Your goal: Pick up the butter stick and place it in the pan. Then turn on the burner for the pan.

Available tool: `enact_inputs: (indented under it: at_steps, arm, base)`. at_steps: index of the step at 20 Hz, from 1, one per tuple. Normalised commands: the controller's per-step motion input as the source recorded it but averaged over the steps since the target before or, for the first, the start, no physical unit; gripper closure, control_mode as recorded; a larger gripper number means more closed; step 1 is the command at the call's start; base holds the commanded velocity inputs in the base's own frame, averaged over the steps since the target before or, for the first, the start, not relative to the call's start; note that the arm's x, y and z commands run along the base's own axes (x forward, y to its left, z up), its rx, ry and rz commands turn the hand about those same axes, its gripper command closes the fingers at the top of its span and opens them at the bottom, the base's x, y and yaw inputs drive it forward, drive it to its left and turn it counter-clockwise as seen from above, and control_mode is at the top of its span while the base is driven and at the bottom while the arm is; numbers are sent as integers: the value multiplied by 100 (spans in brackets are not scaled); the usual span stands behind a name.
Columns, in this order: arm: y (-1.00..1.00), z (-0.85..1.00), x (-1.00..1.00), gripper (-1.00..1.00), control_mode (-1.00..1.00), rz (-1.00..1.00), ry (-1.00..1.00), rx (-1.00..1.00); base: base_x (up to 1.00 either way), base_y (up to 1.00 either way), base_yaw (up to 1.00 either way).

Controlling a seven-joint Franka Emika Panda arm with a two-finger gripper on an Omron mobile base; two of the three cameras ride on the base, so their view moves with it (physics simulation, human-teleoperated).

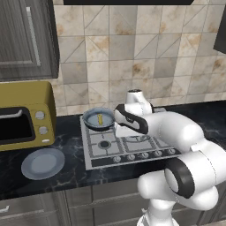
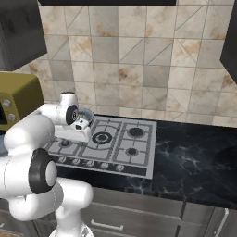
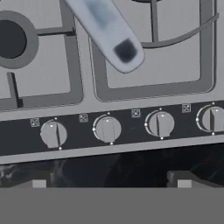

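The pan point(image 1: 98, 118) sits on the rear left burner of the stove point(image 1: 132, 150), at the back left corner of the cooktop near the tiled wall. Inside it lies the butter stick point(image 1: 100, 119), a small pale-yellow bar resting near the middle of the pan's floor; the pan holds nothing else that can be made out. In the hand view the pan's handle point(image 3: 109, 33) runs down from the top edge over the grate and ends above the row of control knobs point(image 3: 108, 129), not touching them.

The gripper point(image 3: 111, 181) hangs over the front part of the stove, pointing down toward the knob strip. Its two dark fingertips point(image 3: 38, 180) rise at the bottom of the hand view, well apart, with nothing between them; the gripper is spread and empty. They sit over the dark counter point(image 1: 70, 174) edge just in front of the knob panel, touching none of the knobs. In the left base view the robot's wrist stands just right of the pan.

On the counter left of the stove lies a flat round grey-blue plate point(image 1: 43, 163), with nothing on it. Behind the plate stands a yellow toaster oven point(image 1: 26, 115), its dark window closed; what it holds cannot be told.
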Motion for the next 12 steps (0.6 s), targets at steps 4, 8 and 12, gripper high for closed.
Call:
enact_inputs:
  at_steps: [4,8,12]
  arm:
    - [0,-21,-1,-100,-100,0,0,0]
    - [0,-33,0,-100,-100,0,0,0]
    - [0,-27,0,-100,-100,0,0,0]
  base:
    - [0,0,0]
    - [0,0,0]
    - [0,0,0]
